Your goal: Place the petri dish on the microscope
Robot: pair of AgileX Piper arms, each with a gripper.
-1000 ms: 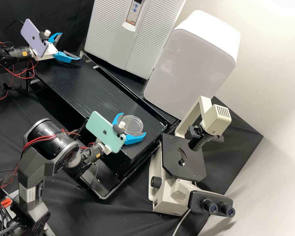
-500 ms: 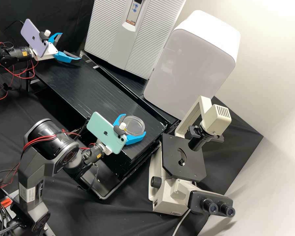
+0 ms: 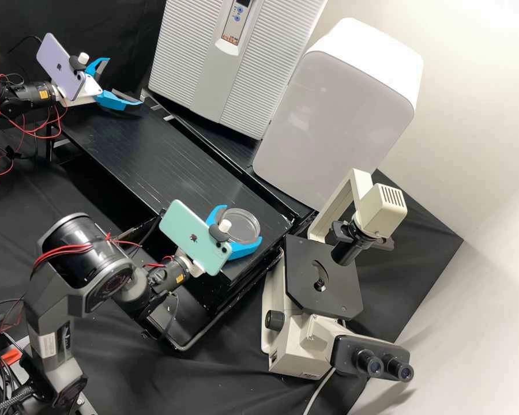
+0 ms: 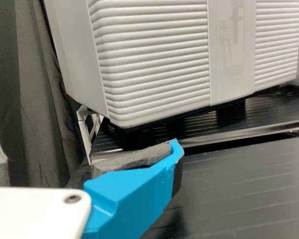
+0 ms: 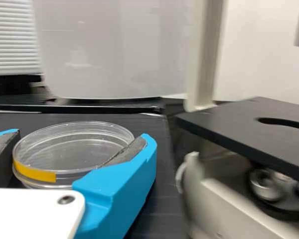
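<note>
Nearest stands the microscope (image 3: 297, 343), its dark stage (image 3: 305, 253) bare of the dish (image 3: 243, 231). Beyond it, at the table's (image 3: 155, 167) near end, the right gripper (image 3: 241, 223) has the dish between its fingers, pads against its sides. Farther off, the left gripper (image 3: 123, 81) holds its fingers wide over the table's far end, near the ribbed box (image 3: 242, 63).

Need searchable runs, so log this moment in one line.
right gripper: holding petri dish | left gripper: open, empty | placement: dish not on microscope stage
</note>
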